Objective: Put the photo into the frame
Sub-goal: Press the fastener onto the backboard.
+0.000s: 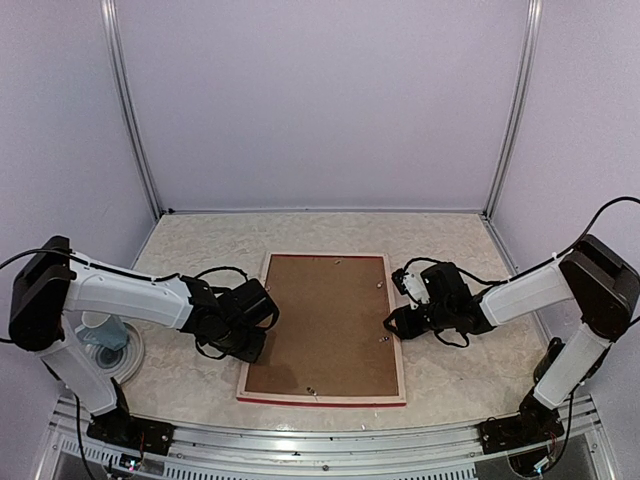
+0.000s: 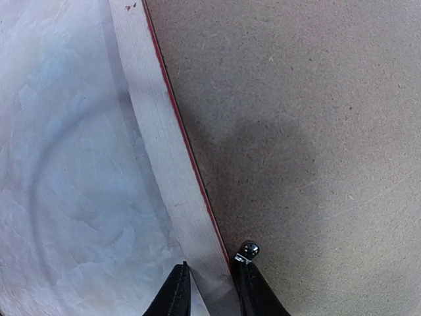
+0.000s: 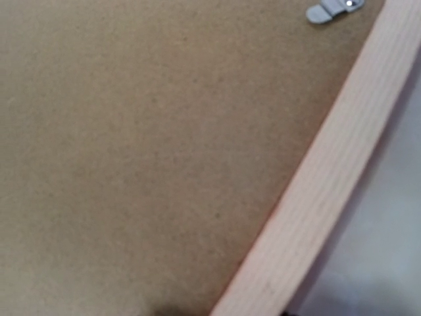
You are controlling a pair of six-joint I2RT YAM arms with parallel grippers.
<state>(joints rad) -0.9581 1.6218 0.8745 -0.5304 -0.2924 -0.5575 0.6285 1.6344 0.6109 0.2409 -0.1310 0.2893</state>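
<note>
The frame (image 1: 325, 257) lies face down in the middle of the table, pale wood back up, a red strip showing along its near edge. A brown backing panel (image 1: 325, 325) fills it. The photo is hidden. My left gripper (image 1: 250, 345) is at the frame's left rail. In the left wrist view its fingers (image 2: 212, 289) straddle that pale rail (image 2: 164, 145), one on the outer side and one over the panel, and both touch it. My right gripper (image 1: 395, 322) is at the right rail (image 3: 329, 197). Only dark slivers of its fingers show, but it is partly open; I cannot tell whether it is closing.
A black turn clip (image 2: 248, 250) sits beside my left inner finger, and a metal tab (image 3: 325, 12) lies on the panel near the right rail. A pale blue thing on a round white base (image 1: 105, 335) stands by the left arm. Enclosure walls ring the table.
</note>
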